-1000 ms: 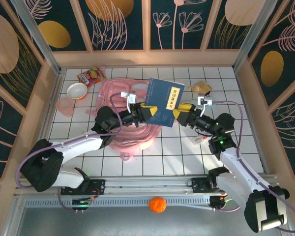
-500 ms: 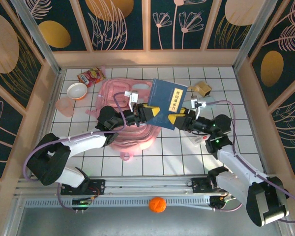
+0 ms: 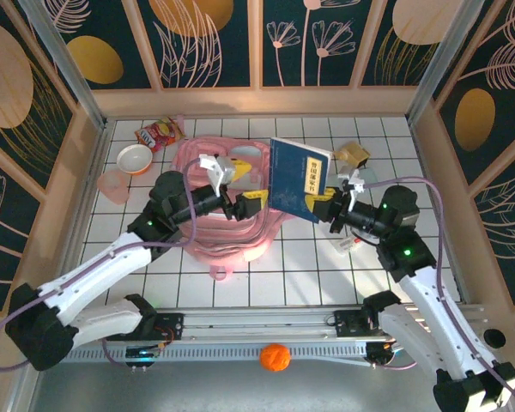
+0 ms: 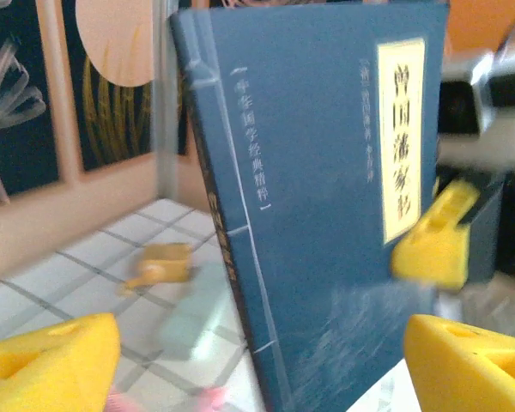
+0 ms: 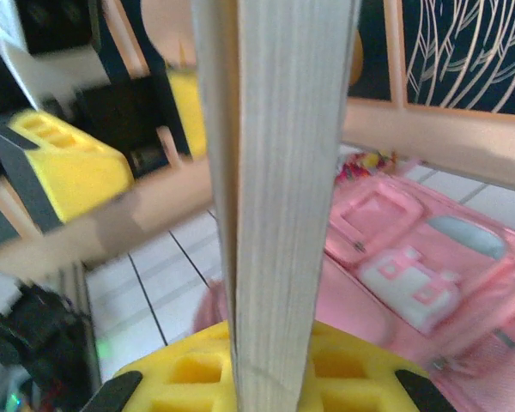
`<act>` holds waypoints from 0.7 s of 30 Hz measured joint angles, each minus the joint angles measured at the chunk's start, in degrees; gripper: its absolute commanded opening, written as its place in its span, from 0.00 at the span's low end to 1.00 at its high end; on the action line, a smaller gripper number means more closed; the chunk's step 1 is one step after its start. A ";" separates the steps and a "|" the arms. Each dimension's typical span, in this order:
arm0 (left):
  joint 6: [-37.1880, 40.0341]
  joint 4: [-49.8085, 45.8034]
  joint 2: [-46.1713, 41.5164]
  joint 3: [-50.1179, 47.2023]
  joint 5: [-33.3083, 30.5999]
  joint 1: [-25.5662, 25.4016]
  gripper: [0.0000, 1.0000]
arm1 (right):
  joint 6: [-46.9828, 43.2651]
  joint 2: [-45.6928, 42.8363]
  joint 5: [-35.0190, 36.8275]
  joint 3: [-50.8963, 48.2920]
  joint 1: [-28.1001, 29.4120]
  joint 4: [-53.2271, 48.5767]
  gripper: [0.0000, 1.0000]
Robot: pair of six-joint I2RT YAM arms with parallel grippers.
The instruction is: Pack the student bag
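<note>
Around the student bag [image 3: 236, 236], lying left of centre on the tiled worktop [image 3: 309, 266], we see a bowl [image 3: 135, 159], a pink cup [image 3: 113, 185] and a snack packet [image 3: 159, 133] at upper left. The left arm covers the bag's middle, and the raised blue book [image 3: 298, 178] hides its right edge. The right pincer [image 3: 324, 202] is clamped on the book's lower corner, and a small tan object [image 3: 352, 154] beyond is too blurred to name. A second ago the left pincer [image 3: 245, 180] gripped the book; now it gapes wide, drawn back leftward.
</note>
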 measured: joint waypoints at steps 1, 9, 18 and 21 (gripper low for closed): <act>5.07 -3.69 -0.70 0.79 0.00 0.00 0.86 | -4.11 0.59 0.42 1.29 0.07 -4.04 0.00; 27.32 -18.97 -3.13 -0.70 -0.90 0.00 0.96 | -28.24 11.72 9.22 8.74 5.38 -28.96 0.00; 32.20 -20.65 1.49 -1.53 2.60 0.00 0.87 | -42.29 20.61 18.58 13.09 13.55 -39.95 0.00; 32.94 -22.12 5.01 -1.07 6.86 0.00 0.76 | -44.41 22.36 18.82 14.82 15.45 -39.74 0.00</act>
